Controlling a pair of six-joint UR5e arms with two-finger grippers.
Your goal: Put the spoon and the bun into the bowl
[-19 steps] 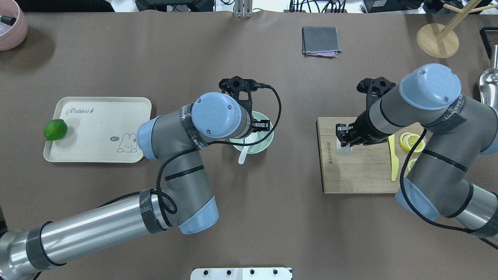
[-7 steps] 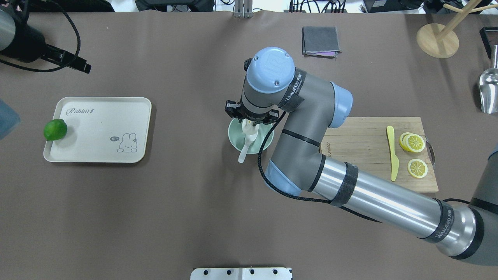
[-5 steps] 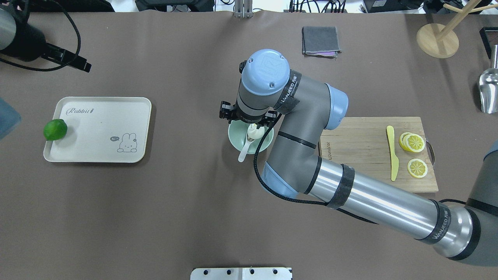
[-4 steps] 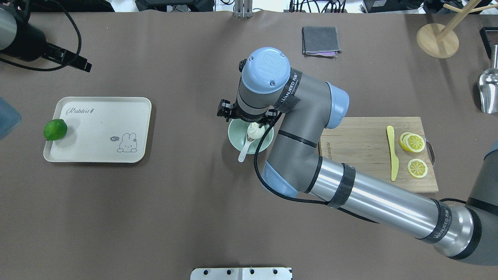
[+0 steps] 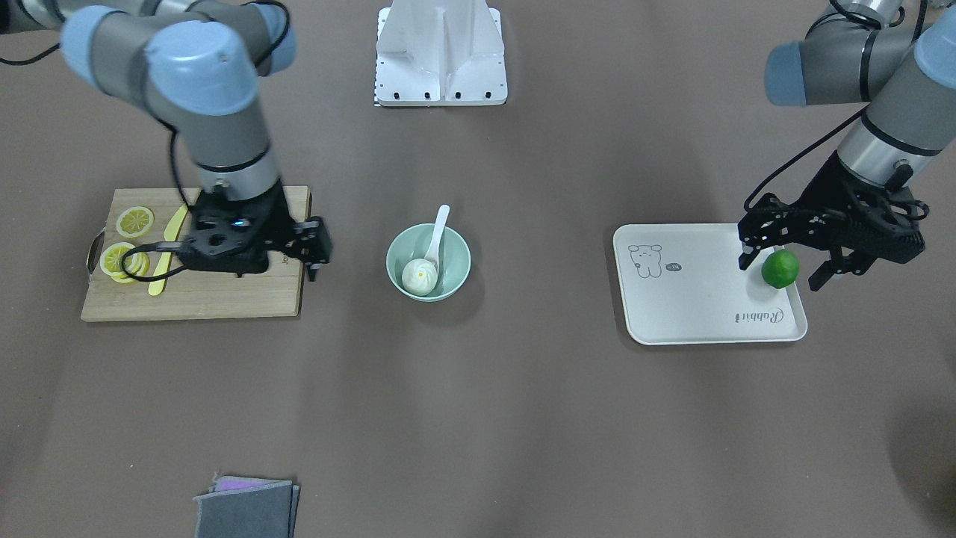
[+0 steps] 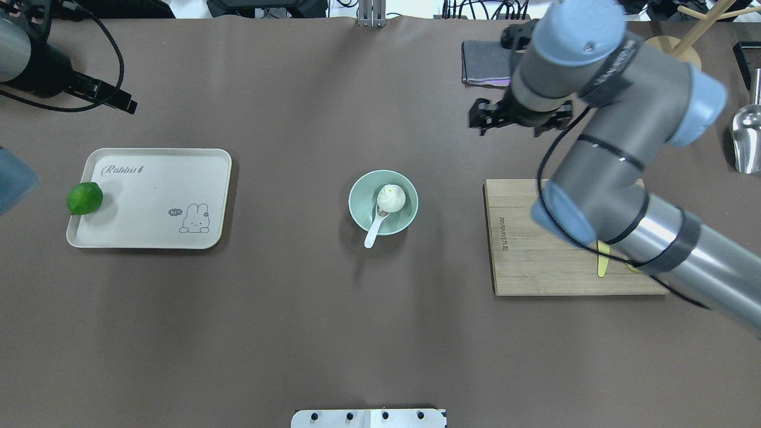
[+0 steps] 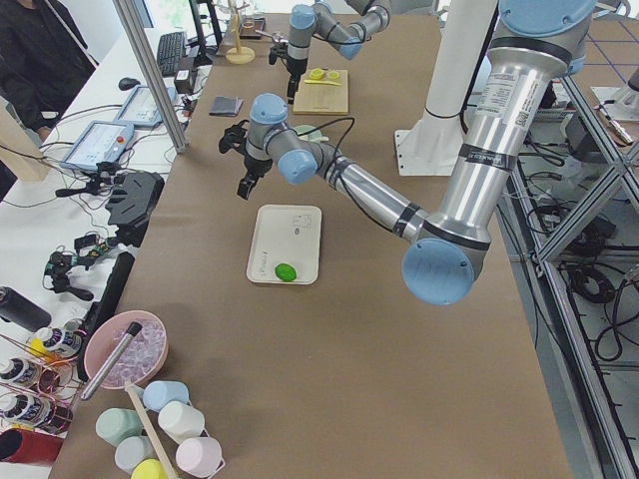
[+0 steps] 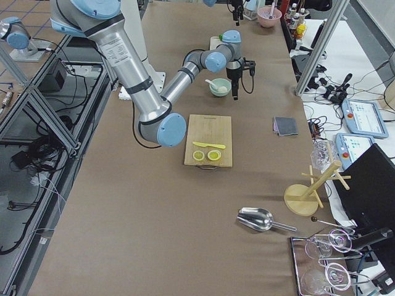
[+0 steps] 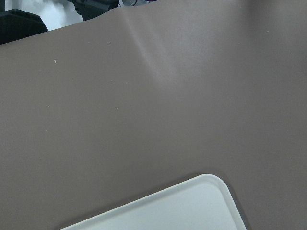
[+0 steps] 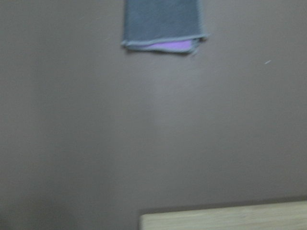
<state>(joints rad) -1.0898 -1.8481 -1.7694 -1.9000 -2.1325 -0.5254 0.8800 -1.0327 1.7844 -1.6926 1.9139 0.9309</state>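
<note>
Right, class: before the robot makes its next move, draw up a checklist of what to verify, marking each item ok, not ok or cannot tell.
1. Bun inside the bowl: ok.
2. Spoon in the bowl, scoop inside, handle leaning out over the rim: ok.
3. Bowl upright on the table: ok.
4. Right gripper open, empty, well away from the bowl: ok.
5. Left gripper open, holding nothing: ok.

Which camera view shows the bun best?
The exterior front-facing view: the bun lies unobstructed in the bowl, its swirled top and yellow dot visible. The overhead exterior view shows it almost as well. Exterior right shows a tiny white speck; in exterior left I cannot make it out; the wrist views miss it.
</note>
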